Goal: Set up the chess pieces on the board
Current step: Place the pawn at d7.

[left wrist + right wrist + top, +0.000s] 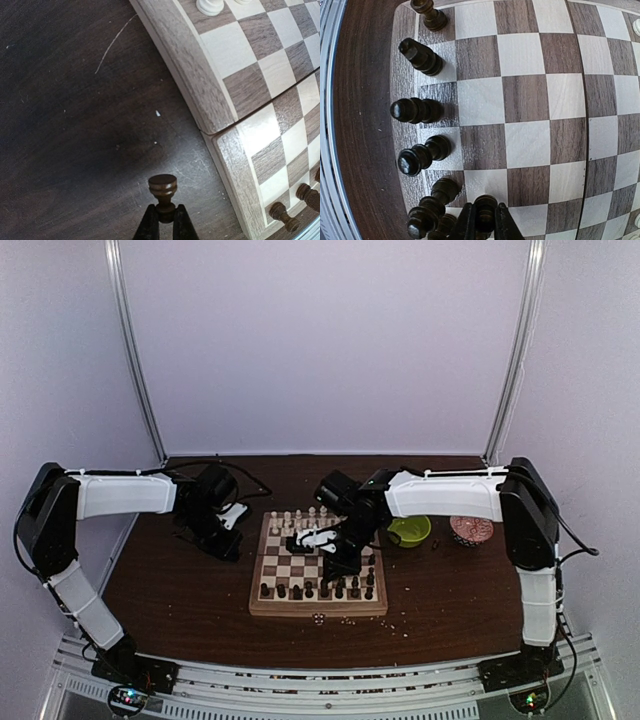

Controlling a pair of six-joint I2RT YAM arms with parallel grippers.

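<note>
The chessboard (pixel 318 608) lies mid-table, cream pieces (pixel 296 520) along its far rows and dark brown pieces (pixel 318 590) along its near row. My left gripper (pixel 165 220) is shut on a dark brown piece (pixel 163 190), held over the bare table left of the board's rim (pixel 180 65); in the top view it (pixel 205 530) is beside the board's far left corner. My right gripper (pixel 485 225) is shut on a dark brown piece (pixel 485 207) just over the board's second row, next to the standing dark pieces (pixel 417 110); the top view shows it (pixel 335 565) over the board's right half.
A lime-green bowl (pixel 409 530) and a red patterned bowl (pixel 471 530) stand right of the board. Pale crumbs (pixel 350 621) lie in front of the board. The table's near edge with a metal rail (pixel 320 680) is below.
</note>
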